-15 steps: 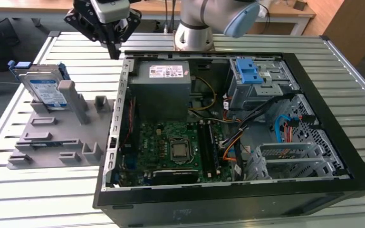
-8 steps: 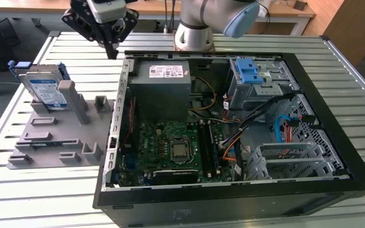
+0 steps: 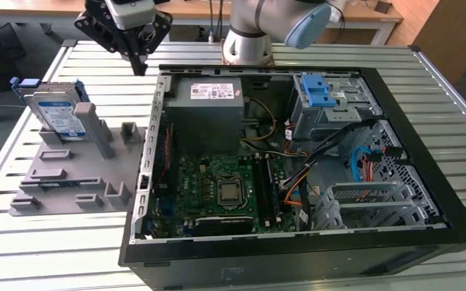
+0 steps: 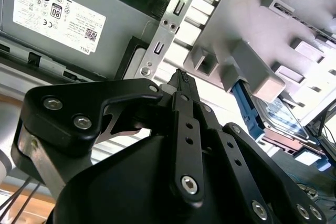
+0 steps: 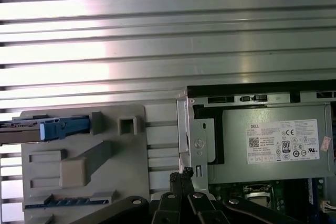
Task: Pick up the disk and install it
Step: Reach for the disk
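Observation:
The disk (image 3: 59, 115) stands on edge in a slot of the grey holder (image 3: 71, 176) at the exterior view's left. It is silver-grey with a white-and-blue label and a blue carrier. In the first wrist view the disk (image 5: 58, 128) appears edge-on with its blue handle. In the second wrist view the disk (image 4: 283, 116) leans behind a grey block of the holder. My gripper (image 3: 140, 68) hangs above the table between the holder and the open computer case (image 3: 148, 182), apart from the disk. Its fingers are shut with nothing between them, as both wrist views show (image 4: 181, 74) (image 5: 185, 173).
The open case holds a grey power supply (image 3: 209, 103), a motherboard (image 3: 225, 188), a metal drive cage with a blue latch bracket (image 3: 318, 91) and another metal cage (image 3: 375, 203). Loose cables run between them. The slatted metal table (image 3: 71, 254) lies around the case.

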`<action>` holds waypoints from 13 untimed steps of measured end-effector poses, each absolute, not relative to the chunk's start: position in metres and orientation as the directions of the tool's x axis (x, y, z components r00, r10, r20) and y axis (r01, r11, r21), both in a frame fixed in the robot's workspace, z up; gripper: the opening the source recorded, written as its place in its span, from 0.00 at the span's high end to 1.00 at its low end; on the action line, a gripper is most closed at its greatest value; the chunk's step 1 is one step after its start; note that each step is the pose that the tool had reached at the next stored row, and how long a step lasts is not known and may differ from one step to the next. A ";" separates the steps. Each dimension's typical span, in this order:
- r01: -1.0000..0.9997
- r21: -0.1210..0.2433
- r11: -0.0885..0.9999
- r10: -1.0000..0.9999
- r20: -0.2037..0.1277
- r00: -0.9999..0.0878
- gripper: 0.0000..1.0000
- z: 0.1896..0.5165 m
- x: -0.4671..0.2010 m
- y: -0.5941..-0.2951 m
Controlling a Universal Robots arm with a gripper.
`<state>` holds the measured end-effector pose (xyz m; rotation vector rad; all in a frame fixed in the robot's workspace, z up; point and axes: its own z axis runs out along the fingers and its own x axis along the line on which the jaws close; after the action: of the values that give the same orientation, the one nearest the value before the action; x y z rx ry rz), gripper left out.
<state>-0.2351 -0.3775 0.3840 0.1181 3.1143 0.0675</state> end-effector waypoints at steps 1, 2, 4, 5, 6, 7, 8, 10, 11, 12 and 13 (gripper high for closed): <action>0.075 0.044 0.996 0.076 -0.023 -0.997 0.89 0.384 -0.236 -0.377; 0.075 0.044 0.996 0.076 -0.023 -0.997 0.89 0.384 -0.237 -0.377; 0.075 0.044 0.996 0.076 -0.023 -0.997 0.89 0.384 -0.239 -0.376; 0.075 0.044 0.996 0.076 -0.023 -0.997 0.89 0.384 -0.240 -0.376; 0.075 0.044 0.996 0.076 -0.023 -0.997 0.89 0.384 -0.241 -0.376; 0.075 0.044 0.996 0.076 -0.023 -0.997 0.89 0.383 -0.242 -0.375; 0.075 0.044 0.996 0.076 -0.023 -0.997 0.89 0.383 -0.243 -0.375; 0.075 0.044 0.996 0.076 -0.023 -0.997 0.89 0.383 -0.245 -0.374; 0.074 0.044 0.996 0.075 -0.023 -0.997 0.89 0.383 -0.247 -0.374; 0.072 0.044 0.996 0.073 -0.023 -0.997 0.89 0.382 -0.248 -0.374; 0.069 0.044 0.997 0.070 -0.023 -0.997 0.89 0.382 -0.249 -0.373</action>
<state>-0.2485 -0.3732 0.3820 0.1081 3.1147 0.0677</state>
